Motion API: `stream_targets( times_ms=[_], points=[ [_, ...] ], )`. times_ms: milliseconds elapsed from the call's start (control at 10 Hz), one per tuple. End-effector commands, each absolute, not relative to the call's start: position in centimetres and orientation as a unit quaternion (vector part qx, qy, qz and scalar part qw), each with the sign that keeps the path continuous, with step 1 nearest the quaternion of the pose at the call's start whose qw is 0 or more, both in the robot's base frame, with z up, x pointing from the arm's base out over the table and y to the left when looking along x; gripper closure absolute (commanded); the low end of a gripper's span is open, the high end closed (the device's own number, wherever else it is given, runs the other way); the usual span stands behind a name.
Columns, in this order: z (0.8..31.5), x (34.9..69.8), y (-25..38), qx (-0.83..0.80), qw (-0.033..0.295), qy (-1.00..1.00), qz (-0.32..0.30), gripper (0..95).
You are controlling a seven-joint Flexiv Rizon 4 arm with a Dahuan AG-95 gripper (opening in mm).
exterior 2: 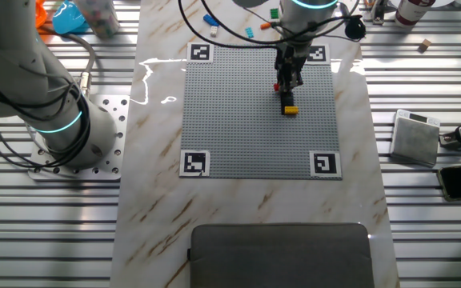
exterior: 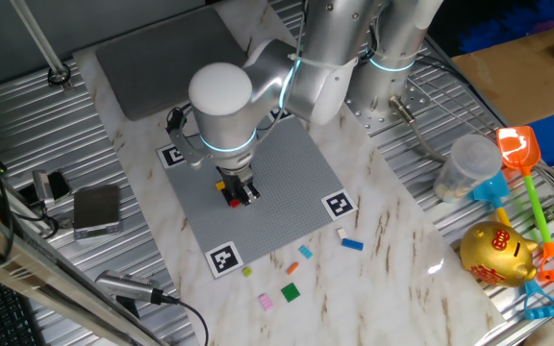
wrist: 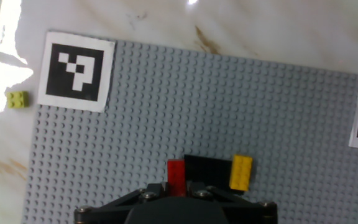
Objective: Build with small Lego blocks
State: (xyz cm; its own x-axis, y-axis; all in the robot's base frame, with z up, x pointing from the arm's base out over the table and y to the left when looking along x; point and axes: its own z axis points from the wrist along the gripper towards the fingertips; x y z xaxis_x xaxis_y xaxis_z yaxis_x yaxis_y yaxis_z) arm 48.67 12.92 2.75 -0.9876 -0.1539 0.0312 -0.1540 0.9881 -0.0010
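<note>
**Two bricks down, a third in the claw, a scatter of loose ones left**

On the large grey studded square plate (exterior 2: 246,120) a small stack is started: a small yellow plastic brick (wrist: 240,172) sits on one end of a larger black plastic brick, near the middle of the plate towards its edge with the loose bricks. The claw (exterior: 239,189) stands directly over this stack, low on the plate at the other end of the black brick. Its fingers are nearly closed, pinching a small red plastic brick.

Judging from this, the build is at an early stage. Much remains on the marble table beyond the plate's edge: a blue brick (exterior: 353,244), a white brick (exterior: 341,233), a light blue brick (exterior: 304,250), an orange brick (exterior: 293,266), a green brick (exterior: 290,292), a pink brick (exterior: 266,301) and a yellow-green brick (wrist: 17,99) just beside a corner marker, all apart from one another and not yet placed
</note>
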Motion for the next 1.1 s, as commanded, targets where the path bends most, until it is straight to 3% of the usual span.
stream_targets(
  times_ms=[100, 800, 1100],
  points=[
    [2.8, 48.7, 13.0, 0.086, 0.017, -0.996, 0.004, 95.0],
    [2.9, 49.2, 14.6, 0.059, 0.015, -0.998, 0.025, 95.0],
    [3.4, 49.5, 13.0, 0.017, 0.011, -1.000, 0.007, 95.0]
  ],
)
